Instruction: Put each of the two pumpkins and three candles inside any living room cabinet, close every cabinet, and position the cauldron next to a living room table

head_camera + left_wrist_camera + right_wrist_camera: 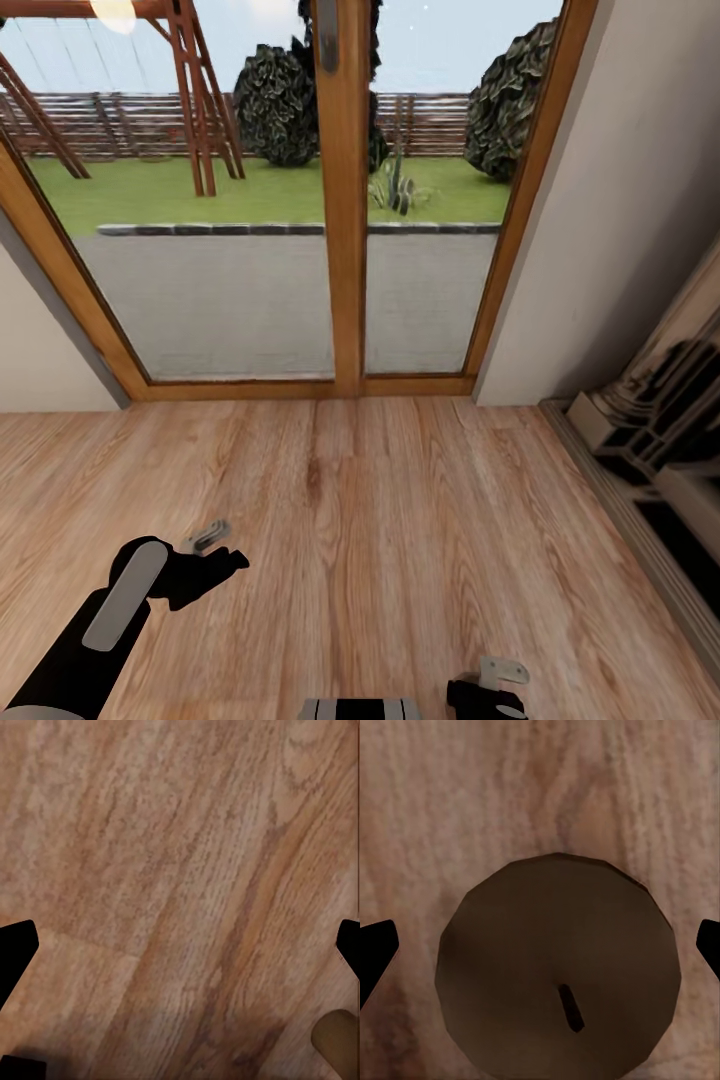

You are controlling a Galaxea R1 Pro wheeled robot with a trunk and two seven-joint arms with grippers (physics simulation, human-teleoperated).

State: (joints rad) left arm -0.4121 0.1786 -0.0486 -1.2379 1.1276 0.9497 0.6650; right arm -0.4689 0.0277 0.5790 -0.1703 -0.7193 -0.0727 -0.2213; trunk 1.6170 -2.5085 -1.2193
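Both tools gape: right tool (540,945) over a candle (559,967), left tool (180,945) over wood floor (180,832).

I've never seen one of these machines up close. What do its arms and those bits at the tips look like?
The left arm is glossy black with a long, rounded grey panel along its top. It narrows to a black wrist carrying the left end effector, which has black fingers and a small pale grey bracket. The right end effector looks the same: black body and fingers, light grey bracket. No cables or markings are visible.
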